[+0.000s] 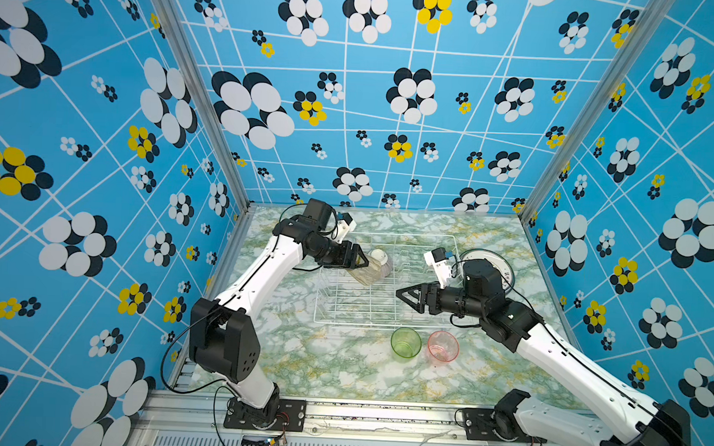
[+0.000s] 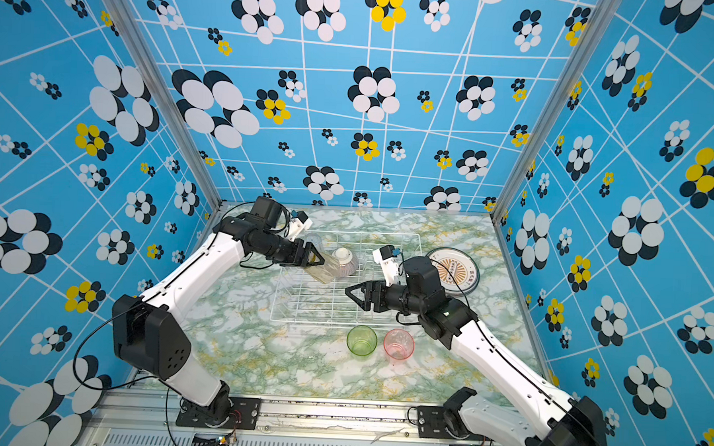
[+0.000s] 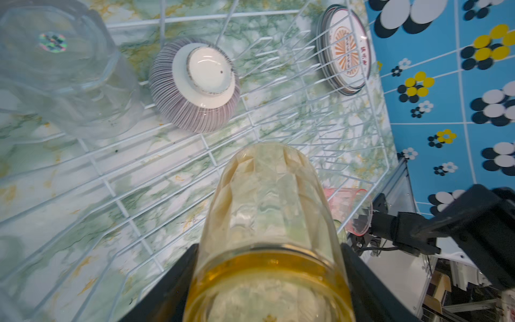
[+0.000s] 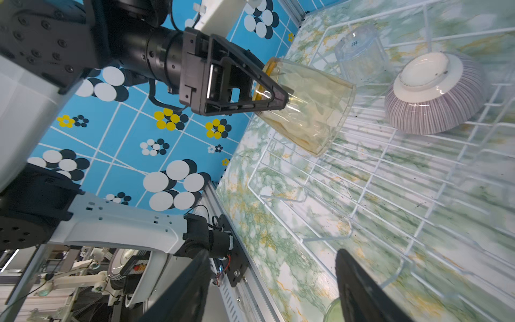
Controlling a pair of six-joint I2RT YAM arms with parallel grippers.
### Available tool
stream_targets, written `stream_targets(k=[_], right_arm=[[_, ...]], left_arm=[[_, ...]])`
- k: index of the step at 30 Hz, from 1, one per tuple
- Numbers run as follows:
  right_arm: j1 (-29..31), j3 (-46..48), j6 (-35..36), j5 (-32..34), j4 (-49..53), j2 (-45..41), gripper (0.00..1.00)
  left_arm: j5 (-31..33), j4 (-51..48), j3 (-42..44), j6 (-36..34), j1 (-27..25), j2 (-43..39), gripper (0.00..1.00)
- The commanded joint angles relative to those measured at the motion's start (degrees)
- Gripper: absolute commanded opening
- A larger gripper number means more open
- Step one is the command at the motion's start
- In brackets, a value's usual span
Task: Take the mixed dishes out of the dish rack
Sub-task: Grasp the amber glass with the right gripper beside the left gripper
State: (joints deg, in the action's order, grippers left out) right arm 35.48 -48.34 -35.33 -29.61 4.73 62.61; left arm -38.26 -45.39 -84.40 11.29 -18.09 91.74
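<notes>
- While carrying the amber tumbler (image 1: 367, 274) in the left gripper (image 1: 362, 260), jaws pressed fairly wide against the outside of its narrower end, risks a slip: smooth faceted plastic, gripped at one end only, wide mouth hanging free.
- Holds that tumbler tilted over the far-left part of the dish rack (image 1: 343, 310), seemingly clear of the wires, mouth end just beside the upturned striped bowl (image 1: 380, 260); could knock the bowl on any sideways swing.
- Could also snag the low mouth rim on the rack's wires or side wall if drawn outward before lifting higher.
- Has the upturned clear tumbler (image 3: 61, 69) near the wrist in the rack's far-left corner; could bump it when pulling back.
- Hovers the right gripper (image 1: 402, 294) over the rack's near-right part, jaws apart with nothing between them; could block the other's way out, both working over one rack.
- Finds little spare room in front: green tumbler (image 1: 406, 342) and pink tumbler (image 1: 443, 346) upright and close together on the table (image 1: 320, 367) just before the rack; could topple either when setting down nearby.
- Needs an upright release; let go while tilted, probably rolls.
- Left to unload, judging by the rack: bowl and clear tumbler; plates (image 3: 345, 47) already on the table just beside its right side.
</notes>
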Motion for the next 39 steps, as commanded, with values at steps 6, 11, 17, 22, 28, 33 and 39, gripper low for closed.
stream_targets(k=[6, 11, 17, 22, 28, 33, 39], right_arm=[[-1.9, 4.3, -9.6, -2.8, -20.2, 3.2, 0.59], [-2.8, 5.6, -12.9, -3.7, -29.8, 4.2, 0.55], [-2.8, 3.5, -14.6, -6.3, -34.7, 6.8, 0.5], [-2.8, 1.9, -15.4, -7.4, -37.1, 9.3, 0.47], [-2.8, 0.3, -18.4, -9.3, -44.3, 11.8, 0.39], [-2.8, -1.0, -20.8, -10.7, -49.3, 14.0, 0.34], [-2.8, -2.0, -24.5, -12.1, -54.6, 16.6, 0.18]], left_arm=[[-19.4, 16.6, 6.5, 11.5, 1.0, -6.4, 0.55], [-24.7, 28.0, 11.3, 19.5, 1.1, -7.7, 0.54], [-26.1, 33.6, 13.6, 23.5, 1.0, -7.9, 0.54], [-28.2, 40.9, 15.4, 28.5, 0.9, -8.2, 0.54], [-29.6, 49.7, 18.3, 34.5, 0.5, -7.6, 0.54], [-30.2, 54.9, 19.8, 38.0, 0.2, -7.2, 0.55], [-30.8, 59.0, 20.1, 40.8, -0.1, -6.9, 0.54]])
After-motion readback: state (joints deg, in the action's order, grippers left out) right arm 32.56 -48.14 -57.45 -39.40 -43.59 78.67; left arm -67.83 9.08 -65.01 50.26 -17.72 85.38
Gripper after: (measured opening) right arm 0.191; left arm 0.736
